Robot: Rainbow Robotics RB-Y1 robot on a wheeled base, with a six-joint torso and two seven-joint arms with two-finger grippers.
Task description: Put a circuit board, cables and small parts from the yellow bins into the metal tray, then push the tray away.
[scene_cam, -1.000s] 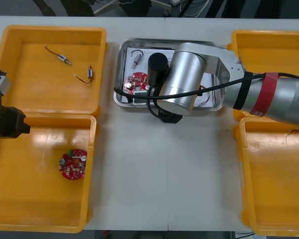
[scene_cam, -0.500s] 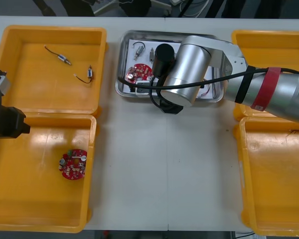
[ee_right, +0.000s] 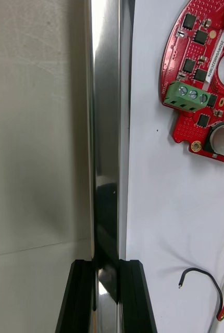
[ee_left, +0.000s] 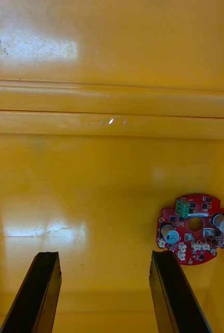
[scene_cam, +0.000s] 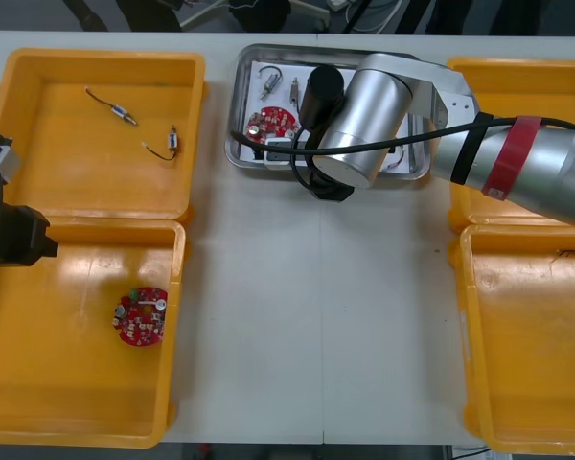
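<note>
The metal tray [scene_cam: 232, 144], white inside, lies at the table's far middle. It holds a red circuit board [scene_cam: 271, 123], small metal parts [scene_cam: 268, 82] and cables. My right gripper [scene_cam: 328, 189] is at the tray's near edge. In the right wrist view the gripper [ee_right: 107, 297] is shut on the shiny tray rim [ee_right: 107, 130], which runs between the fingers. The board [ee_right: 203, 78] and a black cable end [ee_right: 203, 278] lie inside beyond them. My left gripper [ee_left: 107, 291] hangs open over the near left yellow bin [scene_cam: 38, 402], beside a second red circuit board [ee_left: 194, 235].
The far left yellow bin [scene_cam: 38, 67] holds two small metal parts [scene_cam: 123, 113] with thin leads. The second board [scene_cam: 141, 315] lies in the near left bin. Two yellow bins [scene_cam: 527, 345] stand at the right, the far one partly under my right arm.
The tray has slid away from me toward the table's far edge, with my right gripper moving along at its near rim. The left arm has stayed still.
</note>
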